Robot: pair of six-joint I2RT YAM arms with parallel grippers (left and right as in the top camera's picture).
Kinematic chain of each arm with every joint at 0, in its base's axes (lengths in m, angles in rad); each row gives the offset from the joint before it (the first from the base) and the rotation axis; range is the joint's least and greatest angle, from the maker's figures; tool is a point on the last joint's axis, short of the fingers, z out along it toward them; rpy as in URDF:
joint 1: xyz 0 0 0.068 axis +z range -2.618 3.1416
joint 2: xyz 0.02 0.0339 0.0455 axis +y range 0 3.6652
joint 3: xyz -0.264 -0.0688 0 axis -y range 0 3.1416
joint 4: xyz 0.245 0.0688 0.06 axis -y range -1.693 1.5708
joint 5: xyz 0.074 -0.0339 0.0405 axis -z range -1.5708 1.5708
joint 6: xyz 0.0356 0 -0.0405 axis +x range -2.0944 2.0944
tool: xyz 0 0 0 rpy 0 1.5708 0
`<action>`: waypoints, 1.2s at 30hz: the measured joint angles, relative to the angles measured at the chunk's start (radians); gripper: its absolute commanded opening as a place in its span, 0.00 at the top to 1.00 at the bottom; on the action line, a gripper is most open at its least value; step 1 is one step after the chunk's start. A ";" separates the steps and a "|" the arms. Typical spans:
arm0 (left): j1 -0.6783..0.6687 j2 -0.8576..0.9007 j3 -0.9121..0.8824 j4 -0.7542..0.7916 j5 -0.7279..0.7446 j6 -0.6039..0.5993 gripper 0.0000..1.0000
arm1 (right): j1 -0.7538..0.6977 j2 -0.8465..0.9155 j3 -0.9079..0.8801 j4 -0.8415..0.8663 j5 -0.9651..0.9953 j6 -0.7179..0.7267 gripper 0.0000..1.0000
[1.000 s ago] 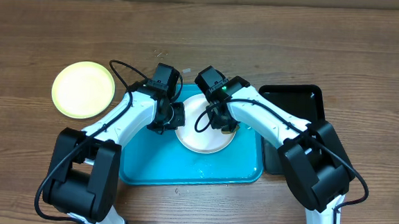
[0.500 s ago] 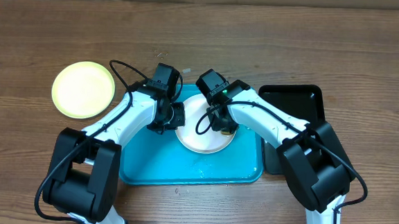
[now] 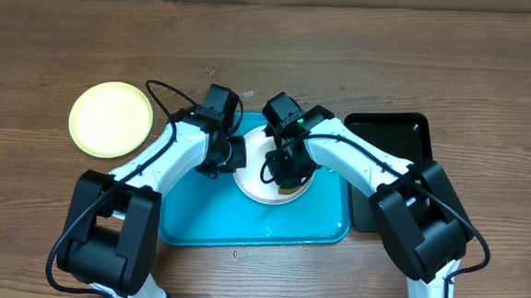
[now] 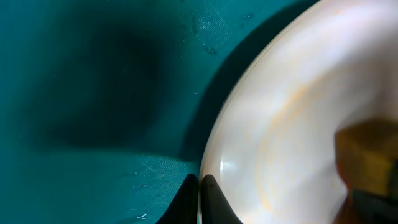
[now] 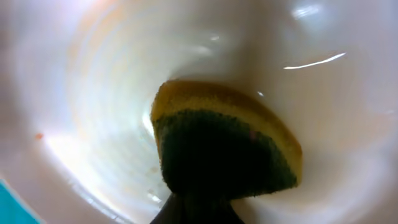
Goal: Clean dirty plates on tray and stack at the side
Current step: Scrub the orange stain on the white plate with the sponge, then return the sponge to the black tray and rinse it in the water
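Note:
A white plate [image 3: 261,184] lies in the turquoise tray [image 3: 201,214]. My left gripper [image 3: 235,154] is shut on the plate's left rim; the left wrist view shows its fingertips [image 4: 199,198] pinching the rim of the white plate [image 4: 298,124] over the tray [image 4: 93,93]. My right gripper [image 3: 291,172] is shut on a yellow-and-green sponge [image 5: 224,146] pressed into the plate's bowl [image 5: 124,93]. A small orange speck [image 5: 38,135] sits near the plate's rim. A pale yellow-green plate [image 3: 111,118] lies on the table at the left. A third plate is not in view.
A narrow black tray [image 3: 397,139] stands right of the turquoise tray, partly under my right arm. The wooden table [image 3: 345,52] stretches behind both arms. Water drops glisten on the turquoise tray's floor [image 3: 270,225].
My right gripper has slid the sponge a little toward the plate's near side. The left gripper and the plate have stayed put.

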 measured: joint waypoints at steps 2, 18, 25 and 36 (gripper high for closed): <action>0.000 0.000 0.000 -0.002 0.000 0.000 0.96 | -0.007 0.004 0.010 -0.010 -0.058 -0.006 0.96; 0.000 0.000 0.000 -0.010 0.000 0.002 0.94 | -0.376 0.002 0.393 -0.468 -0.192 -0.067 0.96; 0.000 0.000 0.000 -0.011 0.000 0.004 0.91 | -0.546 -0.009 0.368 -0.527 0.019 -0.061 0.96; 0.000 0.000 0.000 -0.013 0.000 0.004 0.91 | -0.538 -0.016 0.012 -0.172 0.224 -0.032 0.89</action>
